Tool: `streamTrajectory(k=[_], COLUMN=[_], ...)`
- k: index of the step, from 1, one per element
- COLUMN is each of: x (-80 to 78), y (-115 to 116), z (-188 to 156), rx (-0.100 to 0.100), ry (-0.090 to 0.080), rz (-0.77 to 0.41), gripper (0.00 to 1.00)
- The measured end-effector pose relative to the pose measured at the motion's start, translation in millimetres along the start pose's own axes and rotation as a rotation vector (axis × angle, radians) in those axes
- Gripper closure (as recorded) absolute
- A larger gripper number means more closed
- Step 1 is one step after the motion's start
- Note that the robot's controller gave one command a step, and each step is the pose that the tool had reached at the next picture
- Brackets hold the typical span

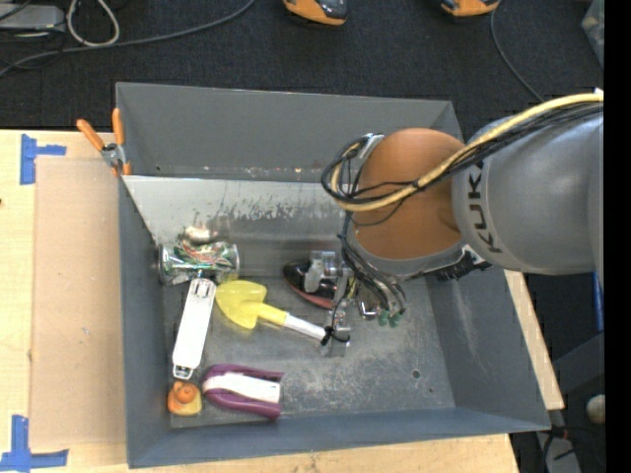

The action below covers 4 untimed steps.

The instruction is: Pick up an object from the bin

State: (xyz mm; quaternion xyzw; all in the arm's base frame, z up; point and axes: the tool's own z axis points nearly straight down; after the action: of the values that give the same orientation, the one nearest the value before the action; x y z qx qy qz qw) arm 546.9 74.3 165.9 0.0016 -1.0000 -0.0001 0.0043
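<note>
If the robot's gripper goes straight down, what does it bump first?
Probably the handle end of the yellow scoop, lying right under the gripper; otherwise the bin floor beside it. Depth is hard to judge.

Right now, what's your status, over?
Gripper low, at handle tip of yellow scoop. Scoop lies flat on bin floor. White bar beside its blade, dark thing close behind gripper.

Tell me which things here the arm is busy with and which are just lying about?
Job in hand: gripper; yellow scoop, whose white handle end lies at the gripper; grey bin.

Lying about: crumpled shiny can; long white bar; purple-and-white piece; small orange piece; dark thing under the wrist.
</note>
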Motion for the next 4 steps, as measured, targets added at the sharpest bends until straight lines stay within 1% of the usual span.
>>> streamTrajectory(k=[1,2,3,4], x=[-1.3,-26.1,-40.3,-27.4], y=[-0.6,26.4,38.0,53.6], z=[-4.6,57.4,55.3,63.2], rx=[0.0,-0.002,-0.001,-0.001], ry=[-0.007,-0.008,-0.008,0.0], rz=[0.003,0.104,0.163,0.541], gripper=[0.0,0.0,0.0,0.0])
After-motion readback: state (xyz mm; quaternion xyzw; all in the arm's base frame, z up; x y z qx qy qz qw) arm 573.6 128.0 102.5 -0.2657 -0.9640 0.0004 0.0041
